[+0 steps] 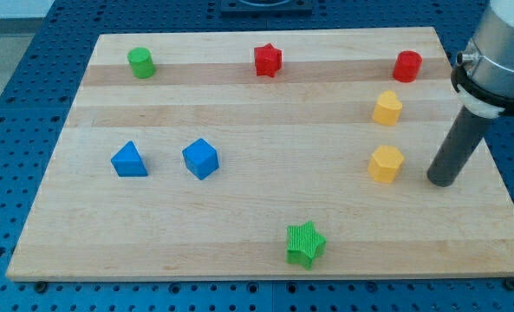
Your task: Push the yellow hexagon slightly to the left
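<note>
The yellow hexagon (386, 163) lies on the wooden board at the view's right, a little below mid-height. A second yellow block (387, 108), heart-shaped, lies just above it. My tip (443, 181) rests on the board to the right of the yellow hexagon, about a block's width away and not touching it. The dark rod rises from the tip toward the view's upper right.
A red cylinder (406, 66), a red star (268, 60) and a green cylinder (140, 62) lie along the top. A blue triangle (129, 160) and a blue cube (200, 159) lie at the left. A green star (305, 243) lies near the bottom edge. The board's right edge (491, 165) is close to my tip.
</note>
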Tool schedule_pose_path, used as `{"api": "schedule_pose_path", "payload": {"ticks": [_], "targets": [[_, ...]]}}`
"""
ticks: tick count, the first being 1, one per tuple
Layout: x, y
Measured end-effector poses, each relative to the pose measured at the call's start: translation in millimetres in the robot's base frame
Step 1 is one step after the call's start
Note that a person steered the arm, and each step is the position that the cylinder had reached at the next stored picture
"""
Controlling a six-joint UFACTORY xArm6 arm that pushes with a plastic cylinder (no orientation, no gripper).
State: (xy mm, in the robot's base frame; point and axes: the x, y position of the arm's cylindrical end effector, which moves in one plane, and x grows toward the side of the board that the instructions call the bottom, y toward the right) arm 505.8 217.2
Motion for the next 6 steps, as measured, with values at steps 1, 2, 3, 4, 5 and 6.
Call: {"api": "schedule_pose_path", "payload": {"ticks": [1,2,3,4,5,6], "targets": [[0,-1],[0,-44],[0,-88],[0,-126],[0,-160],[0,-174]]}}
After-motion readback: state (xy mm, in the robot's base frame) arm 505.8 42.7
